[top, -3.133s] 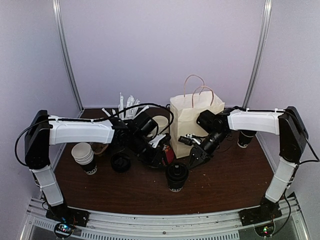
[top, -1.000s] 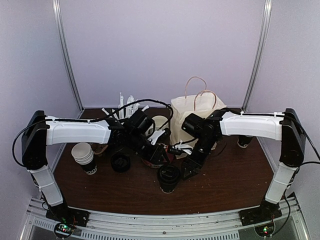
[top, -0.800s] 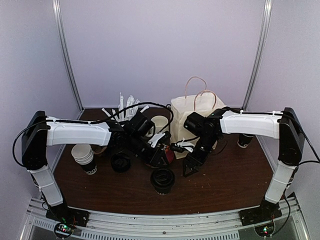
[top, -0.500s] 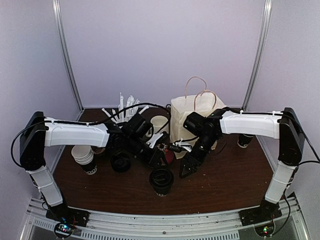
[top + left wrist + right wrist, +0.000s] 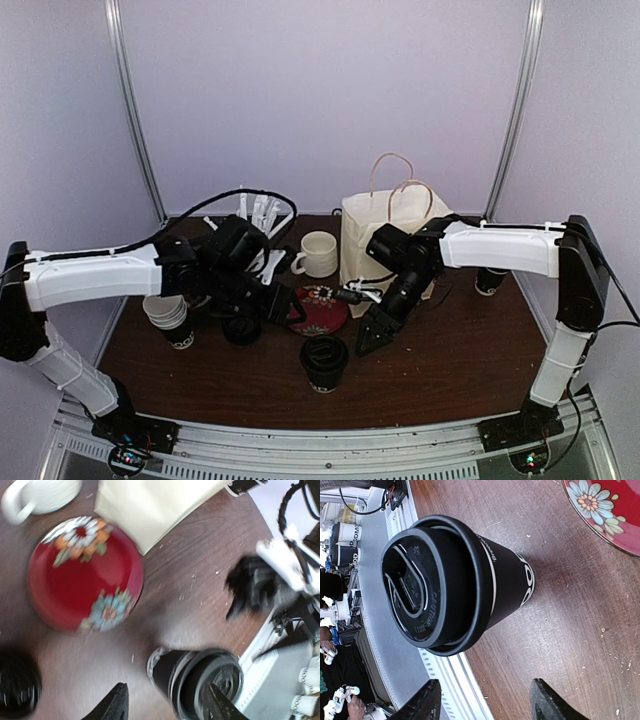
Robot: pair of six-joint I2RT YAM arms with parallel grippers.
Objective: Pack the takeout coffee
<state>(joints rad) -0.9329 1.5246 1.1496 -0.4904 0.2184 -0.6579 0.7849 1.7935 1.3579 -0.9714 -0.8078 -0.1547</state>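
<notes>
Where pale lilac walls point(image 5: 320, 100) close round the rig, the dark wood table point(image 5: 450, 370) carries a cream paper bag point(image 5: 385, 235) upright at mid back edge. Left gripper point(image 5: 275, 305): jaws apart, empty, at the red plate point(image 5: 318, 308), approx table centre. Right gripper point(image 5: 372, 335): jaws apart, empty, near the lidded black cup point(image 5: 324, 362), upright twd the front edge. 2nd black cup point(image 5: 491, 278) stands nr the right edge.

Robotics lab booth: plain lavender wall panels point(image 5: 320, 90), aluminium posts point(image 5: 135, 110), left arm point(image 5: 90, 278) and right arm point(image 5: 505, 243) bolted to front rail point(image 5: 330, 442).
</notes>
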